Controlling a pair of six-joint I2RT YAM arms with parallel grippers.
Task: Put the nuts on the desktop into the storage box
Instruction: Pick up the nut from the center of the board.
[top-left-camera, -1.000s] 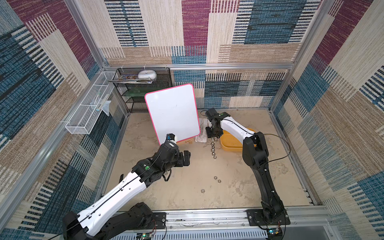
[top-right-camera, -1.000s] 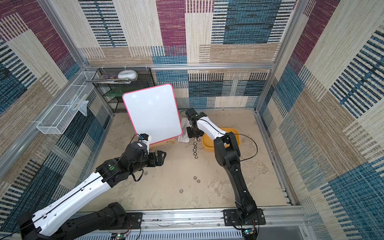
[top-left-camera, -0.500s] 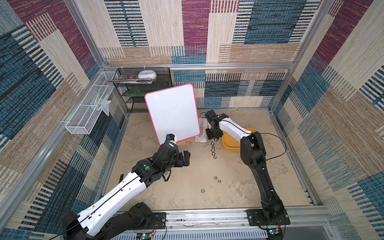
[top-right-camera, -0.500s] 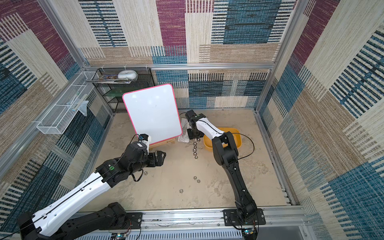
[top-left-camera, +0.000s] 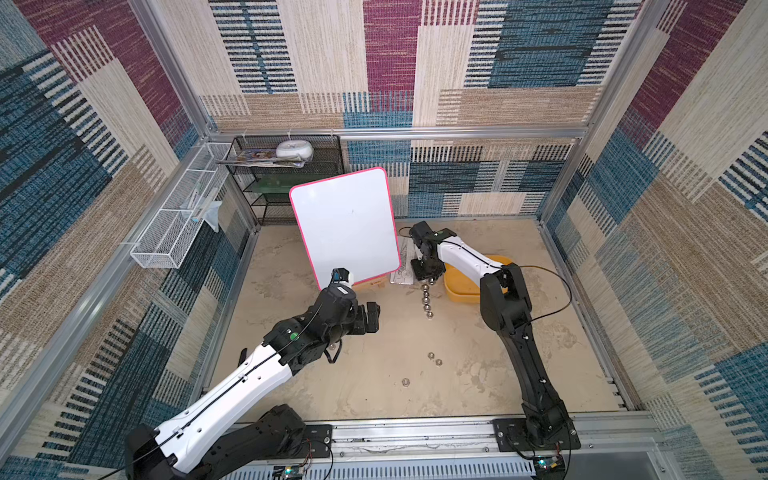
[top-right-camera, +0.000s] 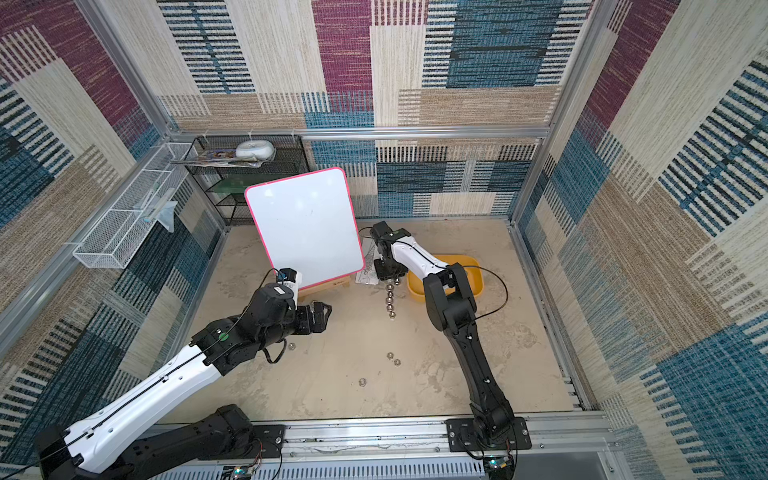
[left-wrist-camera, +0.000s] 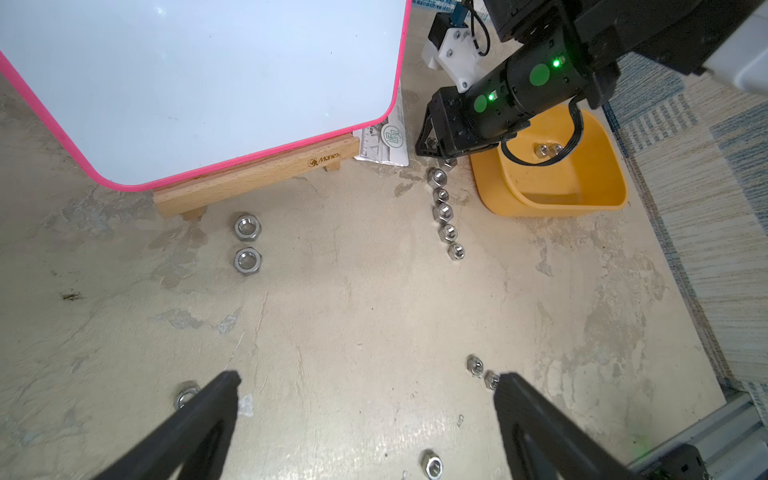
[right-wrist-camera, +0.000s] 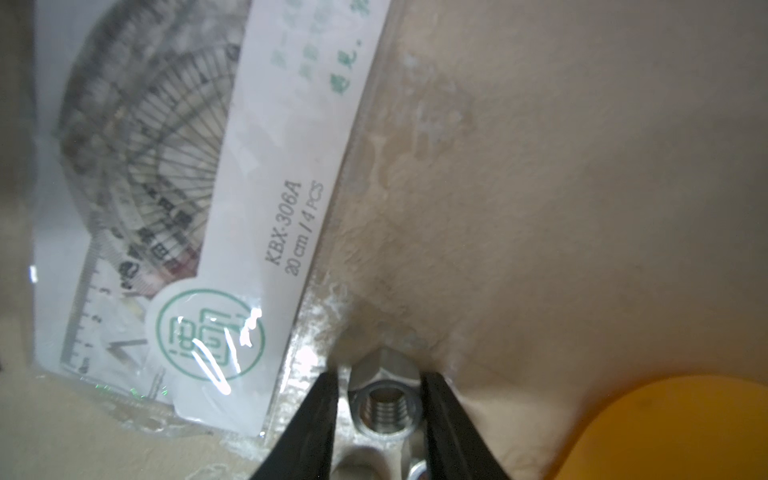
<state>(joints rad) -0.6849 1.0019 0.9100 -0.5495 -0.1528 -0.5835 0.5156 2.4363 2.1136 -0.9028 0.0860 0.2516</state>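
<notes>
Nuts (left-wrist-camera: 445, 212) lay in a short row on the desktop (top-left-camera: 478, 390), just beside the storage box (left-wrist-camera: 552, 203); two more sat inside the box; others lay scattered, incl. a pair near the whiteboard (left-wrist-camera: 199, 83) stand. The right gripper (right-wrist-camera: 381, 376) was down at the row's end nearest the box corner; its jaws were closing on the end nut (right-wrist-camera: 384, 401), nut resting on the desktop, w/ a bagged ruler set (right-wrist-camera: 249, 216) just beside. The left gripper (left-wrist-camera: 369, 379) hung above the desktop, well apart from the box; jaws spread wide, a loose nut showing by each fingertip.
</notes>
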